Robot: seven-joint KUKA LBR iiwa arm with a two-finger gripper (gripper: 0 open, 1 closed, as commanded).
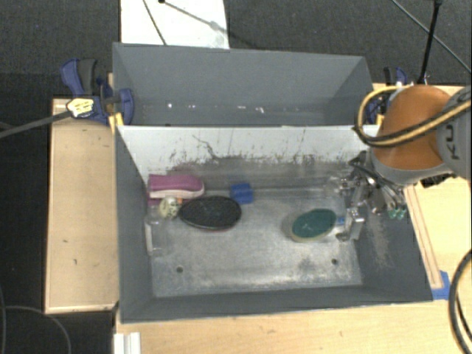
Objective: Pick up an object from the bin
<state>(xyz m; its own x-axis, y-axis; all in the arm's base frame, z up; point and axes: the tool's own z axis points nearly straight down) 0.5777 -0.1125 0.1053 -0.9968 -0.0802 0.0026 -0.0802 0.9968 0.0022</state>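
Pincer point(349, 226) low at about 3 o'clock in the grey bin point(251, 268), just beside the 3 o'clock edge of a dark green oval disc point(313, 225). Spread or pressed together: cannot tell, with the metal parts bunched up under the orange wrist cover point(413, 127).

Probably best to take the green disc as the thing to pick, being nearest and lying flat on the bin's floor around 4 o'clock, well apart from everything else. Looks thin and low, so likely to slip out of a shallow bite.

- Shift toward 9 o'clock until centred over the disc, not off its edge.
- Line up across the oval's narrow width, not its length.
- Spread wide enough to straddle it, then go down almost to the floor before closing.
- Lift straight up, minding the sloping wall close by at 3 o'clock.

No need to go near the black oval pad point(210, 213) at 9 o'clock, the pink-topped thing point(175, 186) at 10 o'clock or the small blue block point(241, 192) near 11 o'clock.
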